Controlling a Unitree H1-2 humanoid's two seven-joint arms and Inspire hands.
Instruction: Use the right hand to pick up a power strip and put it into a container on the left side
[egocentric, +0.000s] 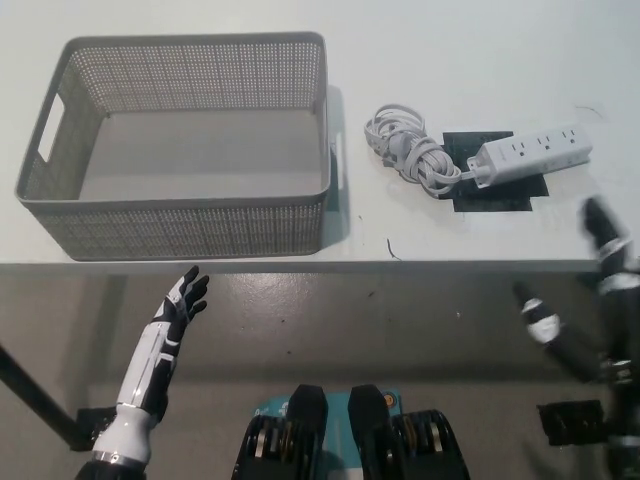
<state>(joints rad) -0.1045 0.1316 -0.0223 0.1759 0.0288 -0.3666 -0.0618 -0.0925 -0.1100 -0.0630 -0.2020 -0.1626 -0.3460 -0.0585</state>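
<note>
No legible text, label, brand, number or sign appeared in the head view. The power strip (530, 153), the basket (180, 235) and the black mat (500, 195) under the strip on the counter (480, 60) bore no readable markings at this resolution.

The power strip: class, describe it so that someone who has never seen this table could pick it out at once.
Start at the large grey basket on the white table, then look to its right. There a black mat lies near the table's front edge, and the white power strip rests tilted across it. Unlike its coiled cord beside it, it is a straight bar with sockets.
</note>
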